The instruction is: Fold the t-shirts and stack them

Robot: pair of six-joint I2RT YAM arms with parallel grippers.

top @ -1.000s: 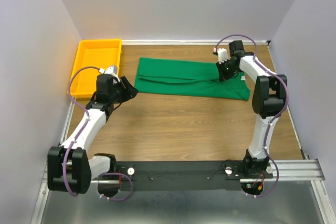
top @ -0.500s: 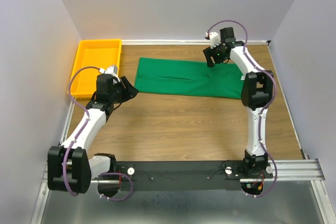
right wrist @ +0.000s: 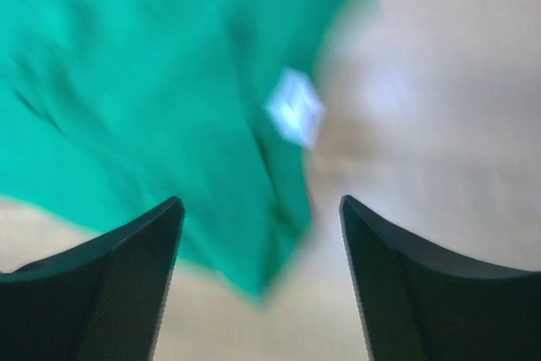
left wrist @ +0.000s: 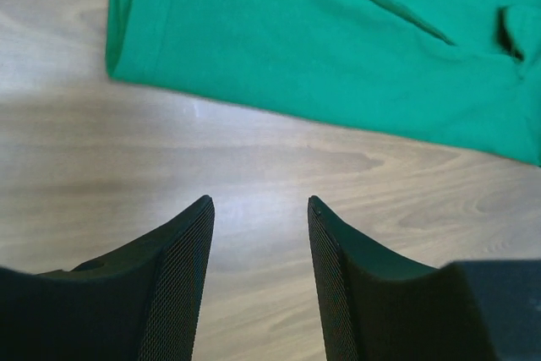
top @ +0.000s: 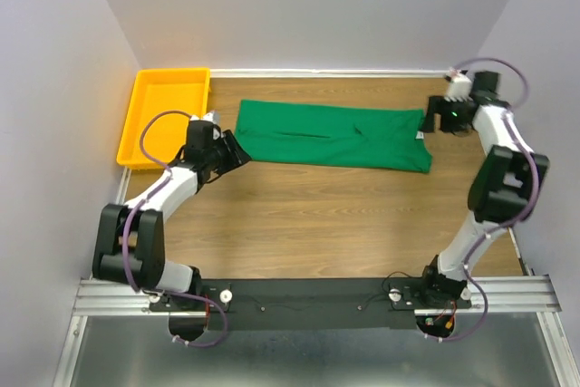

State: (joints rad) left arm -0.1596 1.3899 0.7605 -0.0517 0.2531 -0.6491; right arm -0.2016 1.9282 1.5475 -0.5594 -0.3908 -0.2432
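Observation:
The green t-shirt (top: 331,135) lies flat on the wood table as a long folded strip, with its white label (top: 420,134) at the right end. My left gripper (top: 237,153) is open at the strip's near left corner. In the left wrist view the gripper (left wrist: 260,202) has only bare wood in its gap, and the t-shirt (left wrist: 321,48) lies just ahead. My right gripper (top: 430,120) is open at the strip's right end. The right wrist view is blurred: the gripper (right wrist: 262,200) stands wide over the t-shirt's (right wrist: 144,99) corner, near the label (right wrist: 296,116).
A yellow tray (top: 172,72) sits at the back left, close to the left arm. Purple walls close in on the left, the back and the right. A metal rail (top: 507,292) with the arm bases runs along the near edge.
My right gripper opened, let go of the shirt and swung from over the strip to its right end. My left arm shifted a little at the strip's left corner.

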